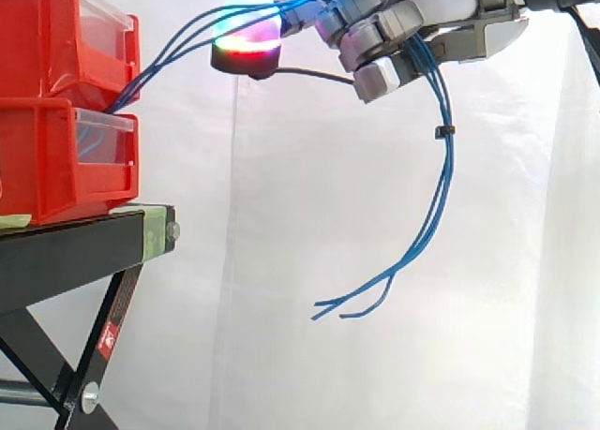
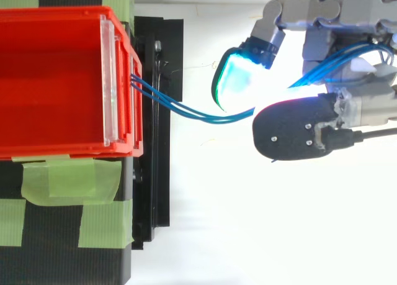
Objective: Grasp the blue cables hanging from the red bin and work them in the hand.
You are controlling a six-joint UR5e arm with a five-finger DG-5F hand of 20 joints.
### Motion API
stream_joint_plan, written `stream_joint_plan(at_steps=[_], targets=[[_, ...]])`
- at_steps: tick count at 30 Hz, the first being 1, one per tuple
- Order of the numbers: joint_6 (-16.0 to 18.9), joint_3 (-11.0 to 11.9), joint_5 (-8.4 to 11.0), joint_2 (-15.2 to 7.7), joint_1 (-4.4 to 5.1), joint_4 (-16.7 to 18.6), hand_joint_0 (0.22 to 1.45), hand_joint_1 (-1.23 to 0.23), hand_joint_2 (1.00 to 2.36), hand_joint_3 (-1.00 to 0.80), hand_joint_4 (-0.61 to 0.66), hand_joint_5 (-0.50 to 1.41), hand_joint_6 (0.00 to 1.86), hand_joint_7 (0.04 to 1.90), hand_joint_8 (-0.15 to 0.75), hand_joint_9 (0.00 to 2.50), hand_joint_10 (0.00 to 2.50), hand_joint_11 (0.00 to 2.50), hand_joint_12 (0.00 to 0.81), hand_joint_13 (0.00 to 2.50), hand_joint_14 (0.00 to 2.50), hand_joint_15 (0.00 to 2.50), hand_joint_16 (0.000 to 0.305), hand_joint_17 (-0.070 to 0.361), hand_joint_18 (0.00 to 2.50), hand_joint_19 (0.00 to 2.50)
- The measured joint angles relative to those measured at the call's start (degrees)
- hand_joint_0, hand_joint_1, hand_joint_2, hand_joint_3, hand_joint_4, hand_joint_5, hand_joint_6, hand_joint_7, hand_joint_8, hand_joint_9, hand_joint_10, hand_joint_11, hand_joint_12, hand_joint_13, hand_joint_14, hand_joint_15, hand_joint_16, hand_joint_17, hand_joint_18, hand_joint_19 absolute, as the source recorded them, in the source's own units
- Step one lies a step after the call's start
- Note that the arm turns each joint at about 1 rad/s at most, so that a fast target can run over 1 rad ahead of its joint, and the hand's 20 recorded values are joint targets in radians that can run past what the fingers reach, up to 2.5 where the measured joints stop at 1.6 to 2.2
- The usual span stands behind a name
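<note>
Several thin blue cables [image 1: 169, 48] run from the front of the stacked red bins [image 1: 56, 102] up and to the right into my hand [image 1: 394, 32]. The hand is high at the right, its fingers curled round the bundle. Below the hand the cables [image 1: 441, 186] hang free, held together by a small black tie, and their ends curl left well below mid-height. From above, the cables [image 2: 180, 108] leave the red bin [image 2: 56, 80] and pass under the glowing cyan fingertip [image 2: 236, 80] into the hand [image 2: 347, 30].
The bins sit on a black stand [image 1: 84, 243] with green tape [image 2: 68, 179] on its top. A white curtain hangs behind. Open air lies below and right of the hand.
</note>
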Motion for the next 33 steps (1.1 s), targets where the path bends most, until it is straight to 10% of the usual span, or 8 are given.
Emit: stream_joint_plan(at_steps=[10, 14, 33], targets=[[0.0, 0.0, 0.03, 0.0, 0.01, 0.0, 0.75, -0.71, 1.01, -0.85, 0.28, 0.34, 0.0, 1.34, 0.466, 0.28, 2.5, 2.5, 0.543, 0.71, 2.5, 1.74, 0.055, 0.124, 1.12, 1.15], [0.0, 0.0, 0.01, 0.0, 0.01, -0.1, 0.73, -0.77, 1.0, -0.99, 0.29, 0.14, 0.38, 1.27, 0.466, 0.23, 2.5, 2.5, 0.546, 0.67, 2.5, 1.71, 0.058, 0.131, 1.11, 1.14], [0.2, 0.0, 0.03, 0.0, 0.2, -0.2, 0.9, -0.77, 1.01, -0.55, 0.24, 0.05, 0.94, 1.12, 0.449, 0.27, 2.5, 2.5, 0.52, 0.71, 2.5, 1.73, 0.051, 0.116, 1.16, 1.36]])
